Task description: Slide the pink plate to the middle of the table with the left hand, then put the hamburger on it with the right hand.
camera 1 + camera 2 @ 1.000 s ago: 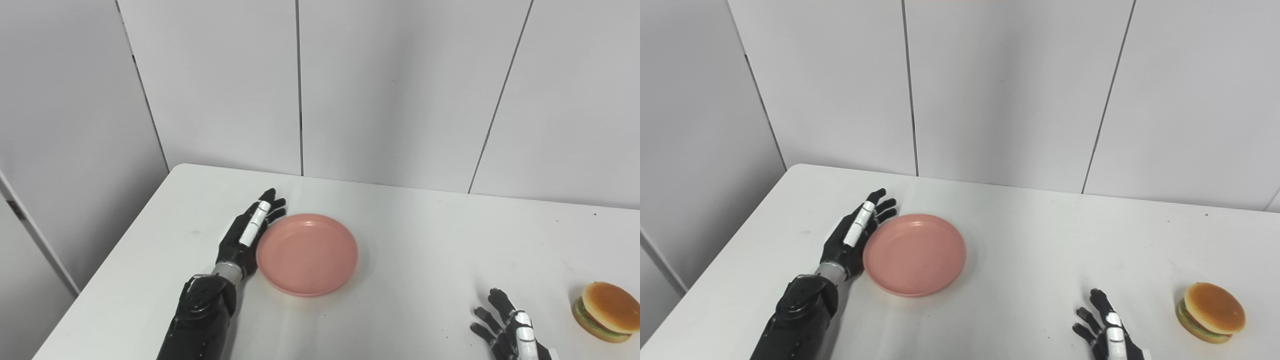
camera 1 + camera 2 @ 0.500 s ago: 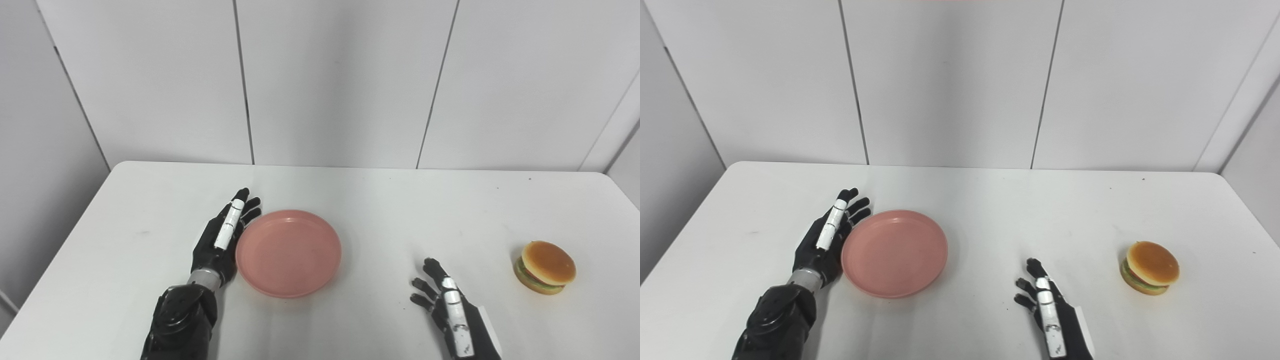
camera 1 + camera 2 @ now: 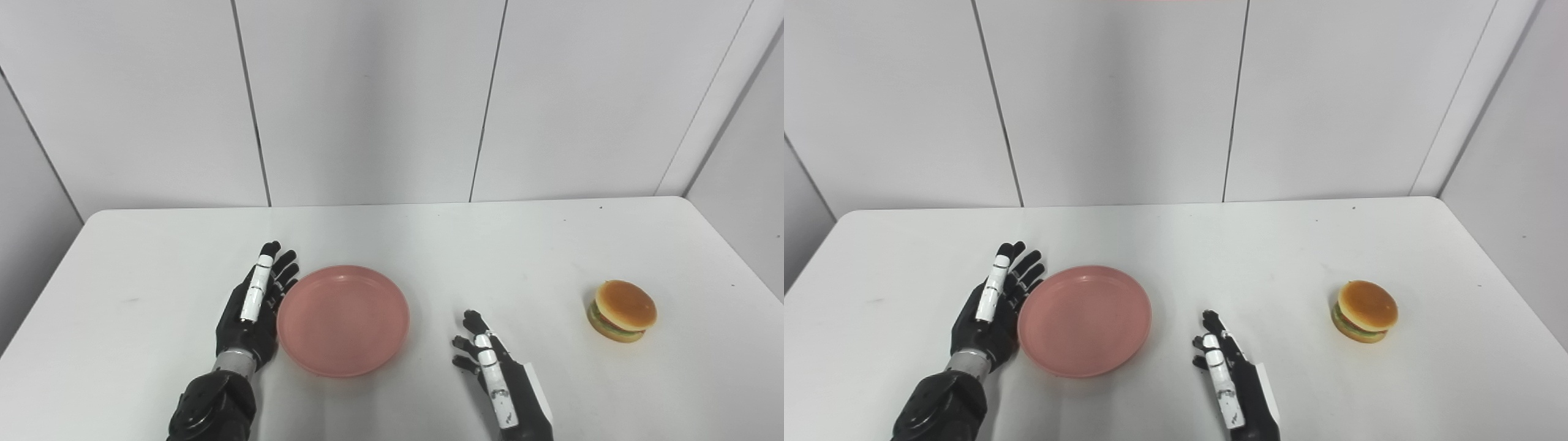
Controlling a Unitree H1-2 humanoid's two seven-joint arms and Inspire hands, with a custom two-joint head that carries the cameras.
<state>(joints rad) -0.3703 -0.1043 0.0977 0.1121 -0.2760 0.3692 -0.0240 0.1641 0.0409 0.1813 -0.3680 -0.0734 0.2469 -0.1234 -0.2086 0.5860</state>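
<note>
So the pink plate (image 3: 343, 320) sits a bit left of centre in the frame on the white surface (image 3: 520, 245), with the left hand (image 3: 252, 312) flat along its left rim, fingers (image 3: 264, 269) straight and slightly spread, holding nothing, so I'd guess the slide is nearly done or needs one last nudge. The hamburger (image 3: 622, 310) is untouched over at the right of the frame, well apart from the plate. The right hand (image 3: 490, 373) hovers at bottom centre with fingers apart and empty, so the whole burger half is left to do.
</note>
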